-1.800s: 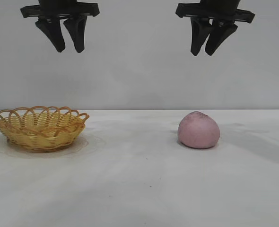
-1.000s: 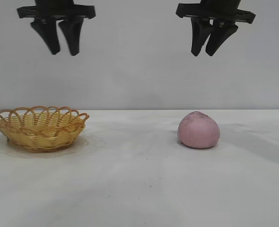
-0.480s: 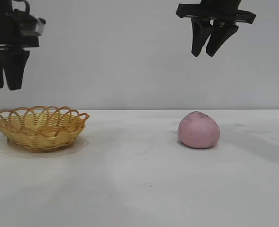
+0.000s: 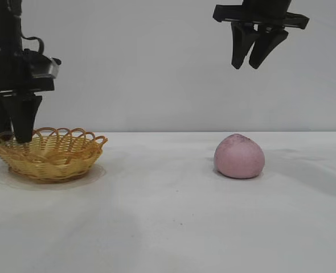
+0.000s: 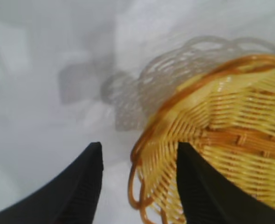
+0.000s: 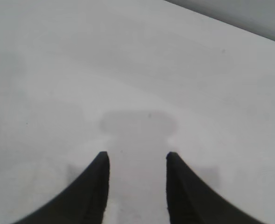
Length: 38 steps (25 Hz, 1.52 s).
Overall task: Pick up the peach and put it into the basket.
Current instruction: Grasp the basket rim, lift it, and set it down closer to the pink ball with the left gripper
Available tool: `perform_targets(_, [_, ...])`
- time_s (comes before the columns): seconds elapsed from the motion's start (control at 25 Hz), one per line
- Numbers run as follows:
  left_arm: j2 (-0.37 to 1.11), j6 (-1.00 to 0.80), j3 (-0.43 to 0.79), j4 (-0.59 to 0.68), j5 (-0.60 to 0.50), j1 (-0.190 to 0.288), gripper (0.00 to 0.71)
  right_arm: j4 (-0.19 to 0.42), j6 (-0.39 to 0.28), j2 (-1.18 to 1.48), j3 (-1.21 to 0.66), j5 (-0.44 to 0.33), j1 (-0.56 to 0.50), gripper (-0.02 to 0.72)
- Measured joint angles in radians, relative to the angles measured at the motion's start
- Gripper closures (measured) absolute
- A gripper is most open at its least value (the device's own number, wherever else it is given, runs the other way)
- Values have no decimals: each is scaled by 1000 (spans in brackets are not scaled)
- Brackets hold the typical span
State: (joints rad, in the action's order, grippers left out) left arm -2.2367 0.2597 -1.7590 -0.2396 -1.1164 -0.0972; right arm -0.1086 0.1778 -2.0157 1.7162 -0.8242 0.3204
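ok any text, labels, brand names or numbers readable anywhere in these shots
None. No word, number or sign is readable in any view.
peach: no sticker, only faint speckles.
basket: plain wicker, no tag.
left claw and right claw: plain black, no marking visible.
table: bare white.

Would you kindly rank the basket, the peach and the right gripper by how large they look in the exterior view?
1. basket, widest by far.
2. right gripper with its crossbar, wider than the peach, though its distance from the camera may differ.
3. peach, smallest.
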Motion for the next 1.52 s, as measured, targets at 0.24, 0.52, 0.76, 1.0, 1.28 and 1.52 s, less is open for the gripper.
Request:
perform_targets(0.24, [-2,-57,0,-210,4,-2,710,0,0,0,0,0,0,447])
perform_targets(0.52, [89,-125,200,-281,206,-69,710,0,0,0,0,0,0,447])
perform_targets(0.76, [194,-36,441,-403,366,-71,710,0,0,0,0,4,0,447])
perform_targets(1.0, [203,-12,460,-451,368,-78,710,0,0,0,0,8,2,447])
perform_targets(1.28, [203,1,460,-425,336,-79,492,0,0,0,0,8,2,447])
perform_targets(1.52, [262,4,460,-377,328,-79,347,0,0,0,0,6,2,447])
